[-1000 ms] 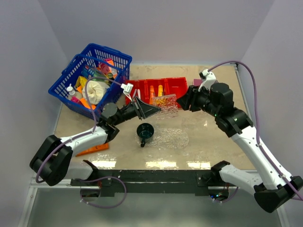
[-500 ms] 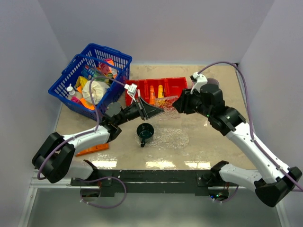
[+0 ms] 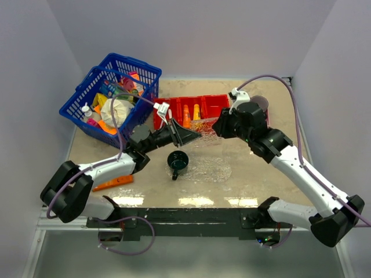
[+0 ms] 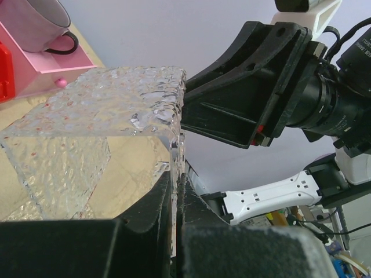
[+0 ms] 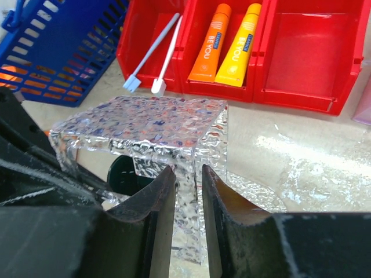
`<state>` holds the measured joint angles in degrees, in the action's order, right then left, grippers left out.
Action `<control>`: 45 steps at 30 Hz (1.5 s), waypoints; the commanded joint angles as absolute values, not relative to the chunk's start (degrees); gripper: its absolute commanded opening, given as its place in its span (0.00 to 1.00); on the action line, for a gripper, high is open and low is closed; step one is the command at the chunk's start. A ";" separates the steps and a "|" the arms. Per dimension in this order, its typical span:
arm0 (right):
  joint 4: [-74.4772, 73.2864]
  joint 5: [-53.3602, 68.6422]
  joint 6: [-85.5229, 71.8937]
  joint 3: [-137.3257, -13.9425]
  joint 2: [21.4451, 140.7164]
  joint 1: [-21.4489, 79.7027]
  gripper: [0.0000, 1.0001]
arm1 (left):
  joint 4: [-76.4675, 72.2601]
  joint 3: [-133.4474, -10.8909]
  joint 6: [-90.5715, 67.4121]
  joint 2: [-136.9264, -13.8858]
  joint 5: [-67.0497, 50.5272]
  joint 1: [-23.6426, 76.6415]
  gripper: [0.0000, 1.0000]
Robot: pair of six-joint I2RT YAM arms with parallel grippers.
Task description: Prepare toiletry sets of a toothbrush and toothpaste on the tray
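Observation:
A clear bumpy tray (image 5: 145,121) hangs in the air, tilted, above the table. My left gripper (image 4: 175,174) is shut on one of the tray's (image 4: 104,104) walls. My right gripper (image 5: 188,171) straddles the opposite wall; its jaws stand narrowly apart and are not visibly pressed on it. From above, both grippers (image 3: 194,135) (image 3: 215,128) meet at the tray (image 3: 203,124) in front of the red bin (image 3: 220,103). Two white toothbrushes (image 5: 152,51) (image 5: 168,55) lie in the bin's left compartment. An orange tube (image 5: 211,43) and a yellow tube (image 5: 239,45) lie in its middle one.
A second clear bumpy tray (image 3: 211,168) lies flat on the table with a dark cup (image 3: 177,162) on its left end. A blue basket (image 3: 110,98) of items stands back left. An orange flat pack (image 3: 113,183) lies near the left arm. A pink box (image 4: 52,58) carries a mug (image 4: 40,20).
My right arm has moved left to the held tray and its jaws have narrowed around the tray's wall. My left gripper has kept its grip and shifted only slightly.

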<state>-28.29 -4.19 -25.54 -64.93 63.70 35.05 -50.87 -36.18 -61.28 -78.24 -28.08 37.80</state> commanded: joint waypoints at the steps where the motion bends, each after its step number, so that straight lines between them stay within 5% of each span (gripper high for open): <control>1: -26.80 -7.73 -26.37 -65.92 64.77 35.77 0.26 | -54.14 -39.64 -59.50 -79.01 -28.04 38.41 0.00; 8: -28.30 -10.37 -26.63 -66.27 65.30 36.04 0.00 | -48.19 -41.39 -55.38 -79.02 -27.25 38.76 0.00; 11: -29.44 -10.46 -26.89 -66.80 66.09 36.04 0.00 | -41.87 -43.41 -50.11 -78.40 -25.58 38.94 0.00; 16: -30.93 -10.20 -27.77 -68.46 66.80 36.12 0.00 | -34.46 -47.28 -43.34 -77.78 -25.05 39.02 0.35; 24: -31.72 -12.39 -28.39 -70.74 67.06 35.86 0.00 | -24.71 -49.48 -37.02 -76.73 -25.93 38.85 0.64; 35: -36.29 -11.78 -26.72 -71.02 66.45 32.34 0.00 | -1.34 -59.23 -19.55 -67.59 -24.09 27.88 0.87; 45: -43.94 -4.84 -29.79 -65.13 63.46 32.26 0.00 | 1.76 -53.63 -5.71 -54.51 6.49 26.28 0.96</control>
